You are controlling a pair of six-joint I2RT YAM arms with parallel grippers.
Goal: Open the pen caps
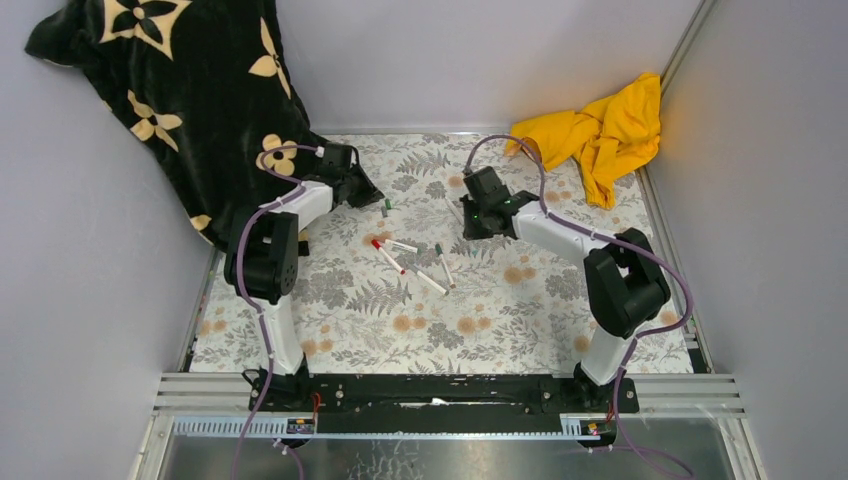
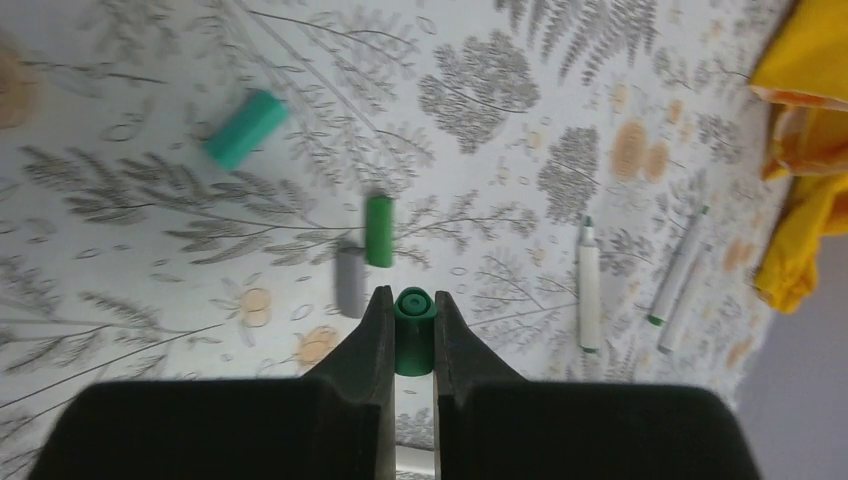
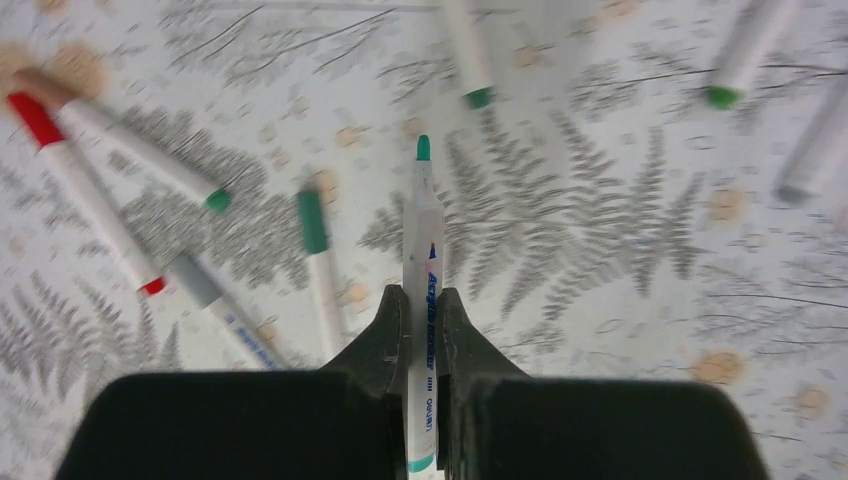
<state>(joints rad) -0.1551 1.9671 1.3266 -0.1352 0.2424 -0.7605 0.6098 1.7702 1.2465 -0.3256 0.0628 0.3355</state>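
At the upper left of the overhead view a black flowered blanket (image 1: 170, 90) hung down onto the patterned table (image 1: 480, 330). Just right of it the left gripper (image 2: 412, 300) had its fingers pressed onto a dark green cap (image 2: 414, 342). On the table beyond it, in the left wrist view, lay a teal cap (image 2: 246, 128) at upper left, with a green cap (image 2: 379, 230) just beside a grey cap (image 2: 350, 281) nearer the centre. Several loose pens (image 1: 430, 279) lay mid-table, one wearing a red cap (image 3: 35, 118). Further right, the right gripper (image 3: 422, 300) pinched a white pen (image 3: 422, 230) by its barrel – the green tip (image 3: 423, 148) bare and pointing up the frame. A yellow cloth (image 1: 600, 130) sat crumpled at the upper right.
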